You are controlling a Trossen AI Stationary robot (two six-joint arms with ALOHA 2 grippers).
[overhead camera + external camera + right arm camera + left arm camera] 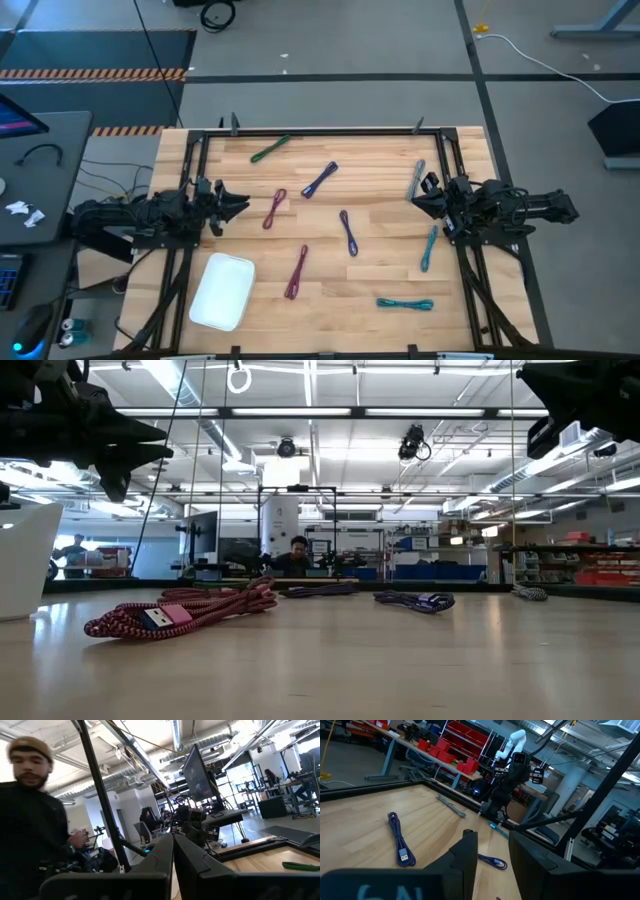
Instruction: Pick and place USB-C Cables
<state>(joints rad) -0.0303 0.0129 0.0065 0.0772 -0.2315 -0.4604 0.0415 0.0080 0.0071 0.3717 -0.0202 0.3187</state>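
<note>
Several USB-C cables lie flat on the wooden table in slim bundles: green [270,149], blue [320,180], purple [275,208], dark blue [348,232], magenta [298,272], grey [416,178] and two teal ones [430,248] [405,303]. A white tray [223,290] sits near the table's near-left corner. My left gripper [238,203] hovers open above the table's left side, next to the purple cable. My right gripper [418,198] hovers shut at the right side, close to the grey cable. Neither touches anything.
A black frame [320,131] runs along the table's far edge and down both sides. The low view shows the magenta cable [180,610] nearest the camera and the tray's wall [25,560] at the left. A person [30,795] stands beyond the table in the right wrist view.
</note>
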